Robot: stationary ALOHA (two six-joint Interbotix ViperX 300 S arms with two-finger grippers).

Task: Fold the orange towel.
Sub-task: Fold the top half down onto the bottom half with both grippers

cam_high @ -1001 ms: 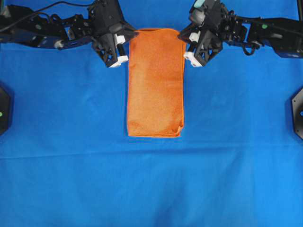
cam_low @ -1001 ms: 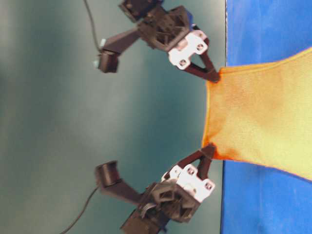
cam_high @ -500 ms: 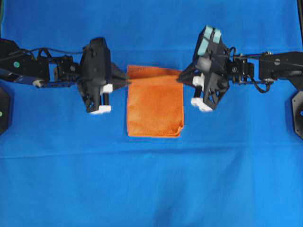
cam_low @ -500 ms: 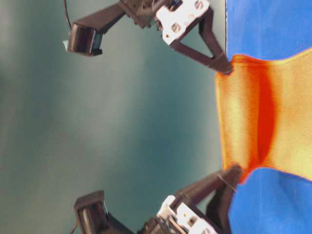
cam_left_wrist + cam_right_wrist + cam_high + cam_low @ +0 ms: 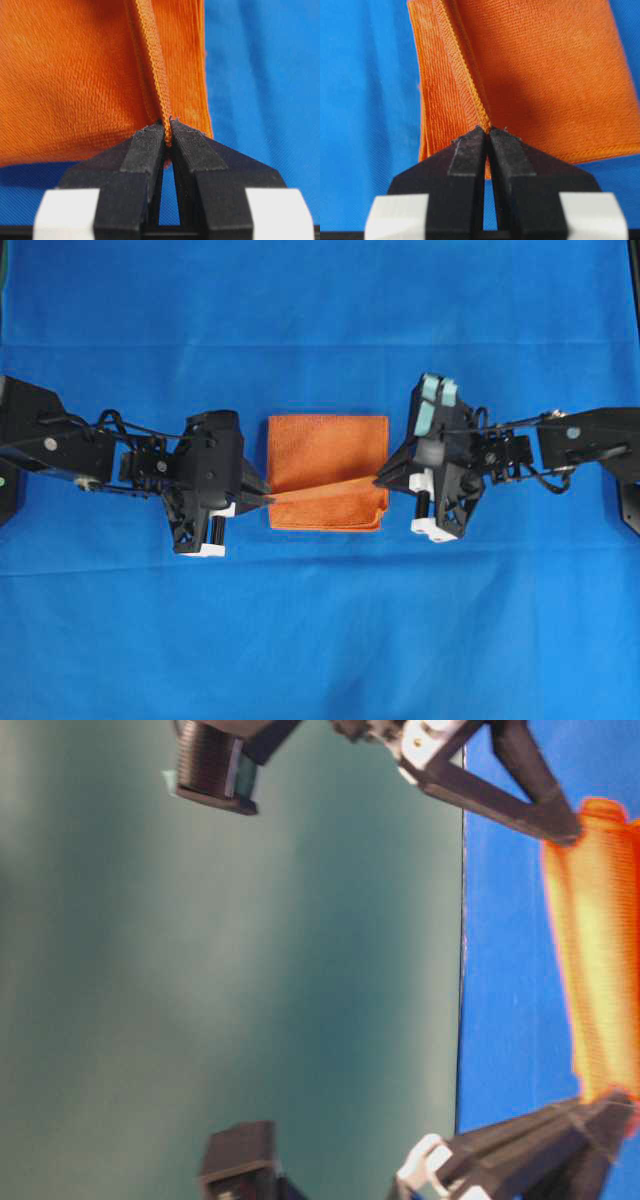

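- The orange towel (image 5: 326, 455) lies in the middle of the blue cloth (image 5: 320, 640) that covers the table, folded into a compact block
- Its top layer is lifted at the near side, and the raised hem stretches taut between the two grippers as a narrow band
- The left gripper (image 5: 167, 131) is closed tight on the hem at the towel's left edge, the stitched seam pinched between its black fingers (image 5: 145, 150)
- The right gripper (image 5: 487, 131) is likewise clamped on the hem at the right edge, jaws pressed together with only the cloth between them
- In the overhead view the left gripper (image 5: 268, 500) and right gripper (image 5: 380, 478) flank the towel from either side, the arms reaching in level from the table's sides
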